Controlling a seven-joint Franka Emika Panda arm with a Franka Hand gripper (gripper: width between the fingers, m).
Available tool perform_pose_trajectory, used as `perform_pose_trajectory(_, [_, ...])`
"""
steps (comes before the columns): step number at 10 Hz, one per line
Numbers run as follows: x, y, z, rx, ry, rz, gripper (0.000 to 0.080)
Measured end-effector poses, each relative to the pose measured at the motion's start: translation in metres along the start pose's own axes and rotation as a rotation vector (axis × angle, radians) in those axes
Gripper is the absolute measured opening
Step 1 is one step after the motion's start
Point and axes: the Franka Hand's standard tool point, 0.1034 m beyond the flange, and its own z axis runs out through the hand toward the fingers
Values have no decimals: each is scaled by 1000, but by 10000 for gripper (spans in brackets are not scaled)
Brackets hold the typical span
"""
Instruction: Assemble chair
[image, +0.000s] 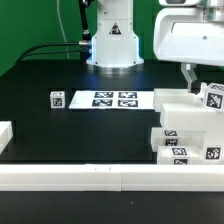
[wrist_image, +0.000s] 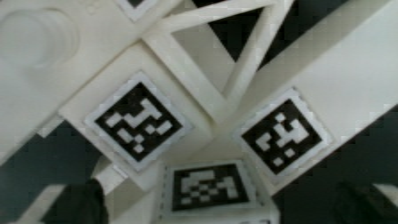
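The marker board (image: 114, 98) lies flat on the black surface (image: 80, 130), in front of the arm's base (image: 113, 45). Just beside the board, on the exterior view's left, sits a small tagged cube (image: 56, 98), a loose chair part, close to the board's edge but apart from it.

Right beside the board, toward the exterior view's right, the other chair parts (image: 188, 132) stand bunched together: white blocks and bars, each with a black-and-white tag, stacked in steps against the rail (image: 110, 177) that runs along the near edge of the surface. A short white piece (image: 6, 134) lies at the far left edge, on the opposite side of the board from the cluster.

The pincer (image: 194, 80) hangs over that cluster, its two fingers pointing down around the top of the uppermost tagged part (image: 212, 97). The jaws stand apart; whether they touch or grip the part cannot be told.

The wrist view is filled by white bars crossing at angles and three tags (wrist_image: 139, 119), slightly blurred; the fingers show at the bottom left and right corners.
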Motion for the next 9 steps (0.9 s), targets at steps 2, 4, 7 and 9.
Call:
perform_pose_trajectory(2, [0, 0, 0, 1, -1, 113, 370])
perform_pose_trajectory(4, [5, 5, 0, -4, 0, 270, 281])
perform_pose_trajectory(7, [13, 13, 0, 7, -7, 607, 281])
perform_pose_trajectory(9, [16, 12, 0, 28, -12, 827, 281])
